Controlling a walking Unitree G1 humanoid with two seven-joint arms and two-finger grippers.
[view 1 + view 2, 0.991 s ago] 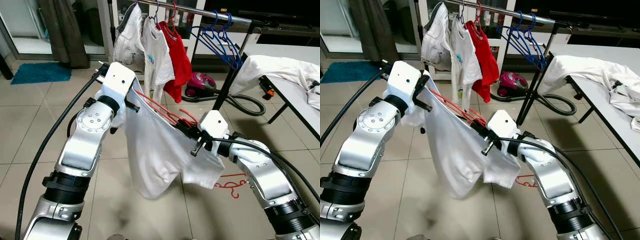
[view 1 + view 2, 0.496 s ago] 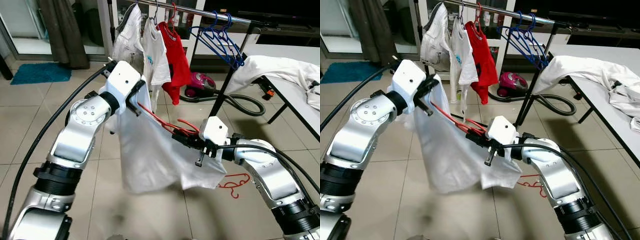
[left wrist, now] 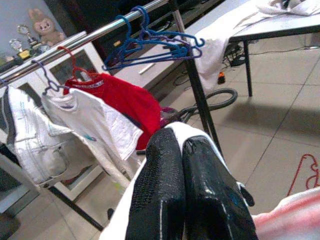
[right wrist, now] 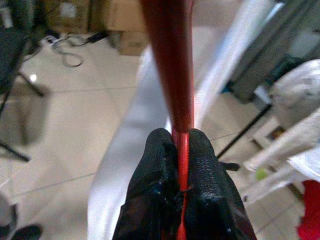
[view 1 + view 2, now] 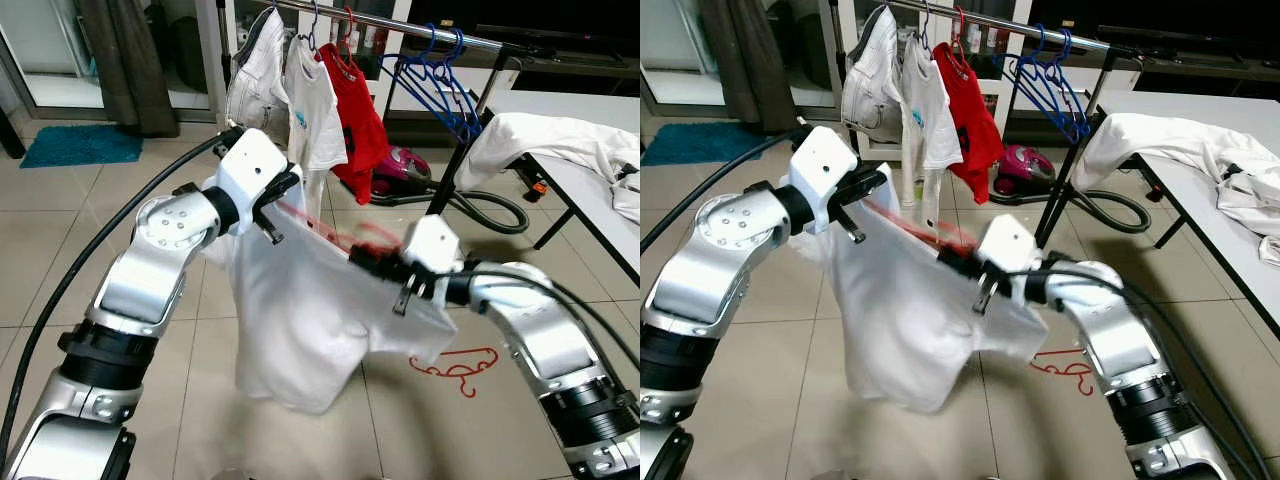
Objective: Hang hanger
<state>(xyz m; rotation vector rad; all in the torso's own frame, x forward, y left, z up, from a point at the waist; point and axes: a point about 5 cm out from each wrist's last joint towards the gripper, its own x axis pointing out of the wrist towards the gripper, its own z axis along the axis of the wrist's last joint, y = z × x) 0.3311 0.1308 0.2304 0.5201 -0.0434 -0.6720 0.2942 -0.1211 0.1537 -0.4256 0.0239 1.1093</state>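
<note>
Holding a white t-shirt (image 5: 310, 310) stretched between both arms over the tiled floor (image 5: 60, 230), on a red hanger (image 5: 335, 235) that is motion-blurred in the head views. Right gripper (image 4: 178, 150): fingers pinched on the hanger's thin red bar, which runs straight out between them, white cloth alongside. Left gripper (image 3: 181, 167): fingers pressed together with the shirt's white fabric bunched around and under them; can't tell if the hanger itself is in that pinch. Left gripper holds the higher end, right gripper the lower, so the shirt sags between them and hangs clear of the floor. A second red hanger (image 5: 455, 368) lies flat on the tiles just past the right forearm. Further back, a metal clothes rail (image 5: 400, 25) carries, from the robot's left to right, a pale denim garment (image 5: 255, 70), a white shirt (image 5: 310, 100), a red shirt (image 5: 360, 120) and a bunch of bare blue hangers (image 5: 440, 85). Pink vacuum cleaner (image 5: 400, 165) with hose on the floor behind the rail. White table (image 5: 590, 190) on the right, loose white garments (image 5: 545, 135) draped over it.
</note>
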